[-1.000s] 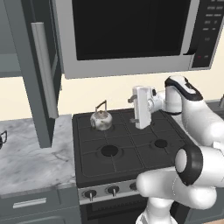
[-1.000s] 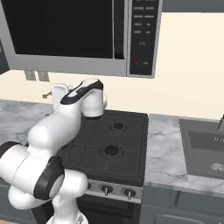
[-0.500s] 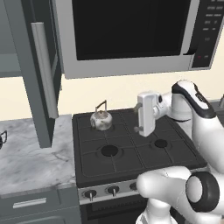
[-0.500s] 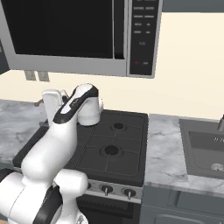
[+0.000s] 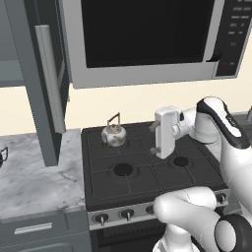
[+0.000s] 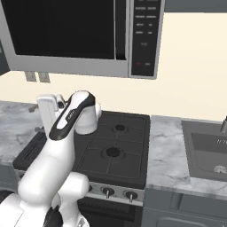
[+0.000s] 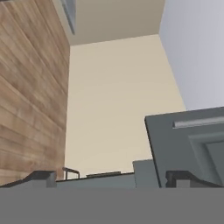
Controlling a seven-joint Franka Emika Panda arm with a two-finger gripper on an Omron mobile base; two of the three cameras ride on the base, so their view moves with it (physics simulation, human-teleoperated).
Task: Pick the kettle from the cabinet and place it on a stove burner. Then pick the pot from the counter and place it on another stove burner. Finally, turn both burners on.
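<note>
The kettle (image 5: pixel 114 135) sits on the rear left burner of the cooktop (image 5: pixel 142 170), upright, its thin wire handle arched above it, so by my reading that first placement is done and the pot is my next concern. My jaws (image 5: pixel 154 139) hang above the middle of the stove, just to the right of the kettle and apart from it, with the hand turned sideways so the fingers point left across the grates toward the tabletop (image 5: pixel 34 177). I hold nothing that I can see; the fingers stand wide apart in the left base view, and my own camera only shows the two dark tips low against a beige wall and grey cabinet fronts. The cabinet (image 5: pixel 44 88) stands open to my left, its door with the pale bar handle swung out over the marble. At the far left edge of the tabletop a small dark shape (image 5: pixel 3 156) pokes into the left base view; I judge it may be a handle of the pot, though I cannot confirm that. If so, the pot lies well to my left, past the kettle and the open door, and I would have to travel that way without clipping either.
</note>
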